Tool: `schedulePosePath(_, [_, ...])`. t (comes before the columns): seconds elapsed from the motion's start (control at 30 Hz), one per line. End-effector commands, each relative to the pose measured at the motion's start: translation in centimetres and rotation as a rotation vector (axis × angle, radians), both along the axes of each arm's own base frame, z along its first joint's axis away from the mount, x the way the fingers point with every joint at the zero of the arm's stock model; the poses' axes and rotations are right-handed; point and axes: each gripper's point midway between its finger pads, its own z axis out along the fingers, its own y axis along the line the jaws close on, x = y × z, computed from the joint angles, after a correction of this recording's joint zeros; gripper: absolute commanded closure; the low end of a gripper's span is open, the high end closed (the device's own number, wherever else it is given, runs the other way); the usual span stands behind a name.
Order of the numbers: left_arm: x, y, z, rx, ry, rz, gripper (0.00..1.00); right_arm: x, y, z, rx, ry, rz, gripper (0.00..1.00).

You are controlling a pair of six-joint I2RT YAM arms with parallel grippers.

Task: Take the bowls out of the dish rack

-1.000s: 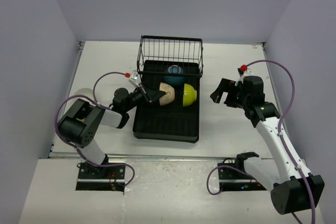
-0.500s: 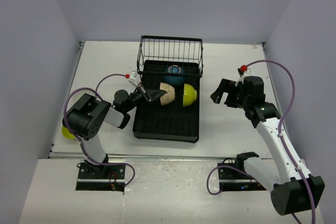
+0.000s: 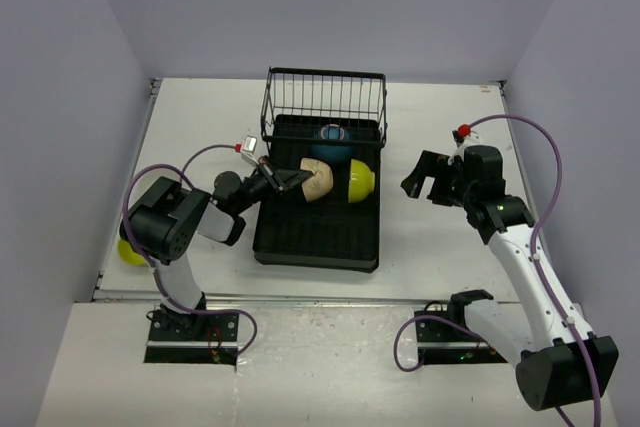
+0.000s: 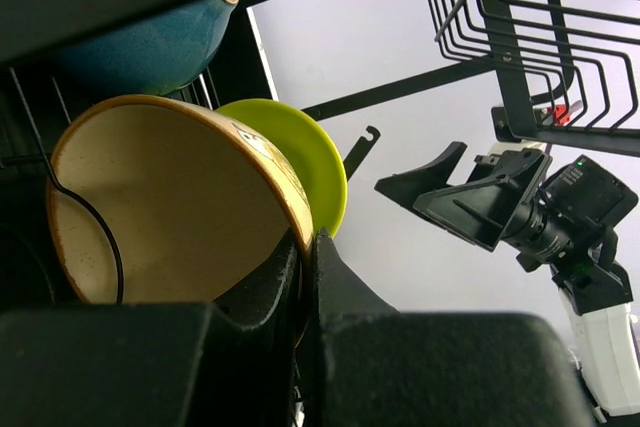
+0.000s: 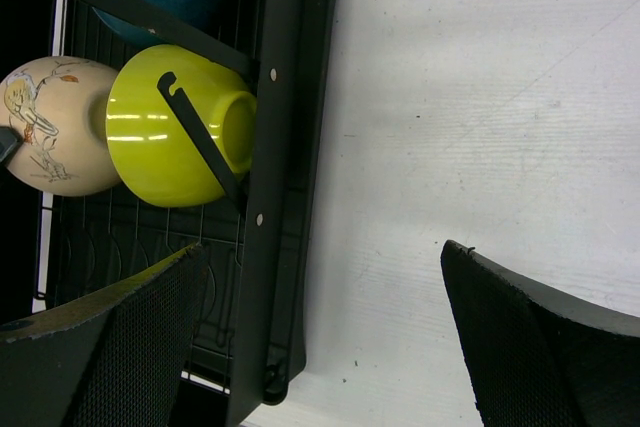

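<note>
The black dish rack [image 3: 318, 232] lies mid-table with its wire basket frame [image 3: 324, 99] at the far end. In it stand a cream bowl [image 3: 318, 179], a lime bowl [image 3: 360, 180] and a dark blue bowl [image 3: 332, 141]. My left gripper [image 3: 292, 180] is shut on the cream bowl's rim [image 4: 300, 209], one finger inside the tan interior and one outside. The lime bowl [image 4: 300, 152] sits just right of it, the blue bowl [image 4: 150, 42] above. My right gripper [image 3: 425, 177] is open and empty over the table right of the rack. The lime bowl [image 5: 175, 137] and cream bowl [image 5: 50, 127] show in the right wrist view.
Another lime bowl [image 3: 128, 252] sits on the table at the far left, partly hidden behind my left arm. The rack's right edge [image 5: 285, 167] runs along bare white table [image 5: 480, 97]. Grey walls close in the table on three sides.
My left arm's elbow has swung toward the far side and slightly right and its wrist has shifted a little, still gripping the cream bowl in the rack. The lime bowl at the far left has come into view. The right arm is still.
</note>
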Motion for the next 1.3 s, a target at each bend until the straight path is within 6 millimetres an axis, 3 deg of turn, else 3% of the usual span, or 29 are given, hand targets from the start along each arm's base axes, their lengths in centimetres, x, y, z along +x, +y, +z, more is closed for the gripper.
schedulePosePath(0.0, [-2.2, 0.9, 6.0, -0.119, -0.266, -0.031, 1.0, 0.4, 0.0, 1.8, -0.014, -0.049, 0.009, 0.01])
schedulePosePath(0.4, [-1.8, 1.9, 8.3, -0.201, -0.306, -0.021, 1.0, 0.2, 0.1, 1.8, -0.008, -0.048, 0.017, 0.01])
schedulePosePath(1.27, [-1.8, 3.4, 16.6, -0.344, -0.459, -0.013, 1.0, 0.4, 0.3, 1.7, -0.002, -0.044, 0.021, 0.01])
